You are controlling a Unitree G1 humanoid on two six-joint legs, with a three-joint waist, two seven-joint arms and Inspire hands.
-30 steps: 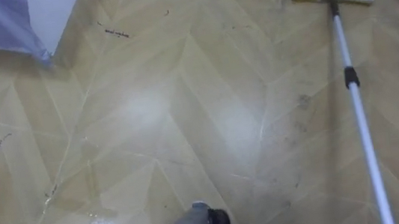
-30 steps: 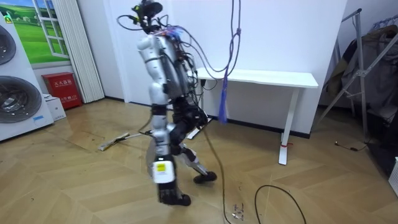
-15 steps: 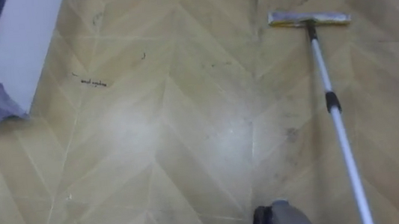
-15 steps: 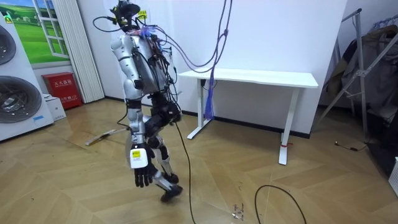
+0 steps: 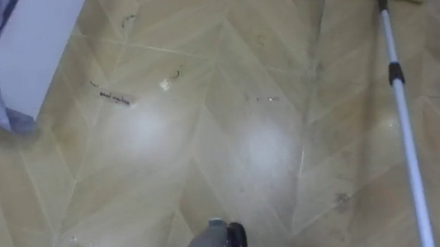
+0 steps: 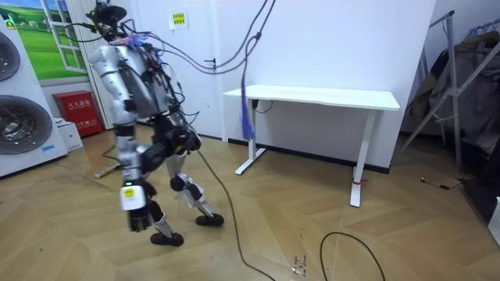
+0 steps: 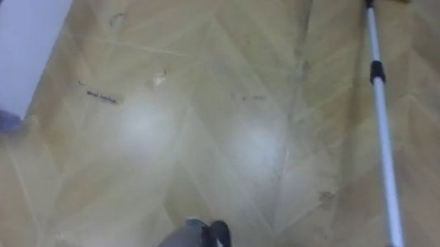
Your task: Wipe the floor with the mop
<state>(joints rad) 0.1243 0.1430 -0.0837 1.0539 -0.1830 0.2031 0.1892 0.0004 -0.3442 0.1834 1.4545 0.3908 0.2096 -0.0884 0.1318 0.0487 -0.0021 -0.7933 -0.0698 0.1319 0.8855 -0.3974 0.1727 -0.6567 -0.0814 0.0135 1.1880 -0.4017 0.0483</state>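
Room view: I have walked left; the mop (image 5: 404, 127) is at my right, held. Left hand (image 6: 138, 220) hangs low, open or closed I cannot tell.

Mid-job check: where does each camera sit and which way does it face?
Left eye view: on the head, looking down at the floor and the mop held at right; one foot shows.
Right eye view: just beside it, same floor, mop and foot.
Room view: standing off, facing the white desk; whole robot, left hand hanging.
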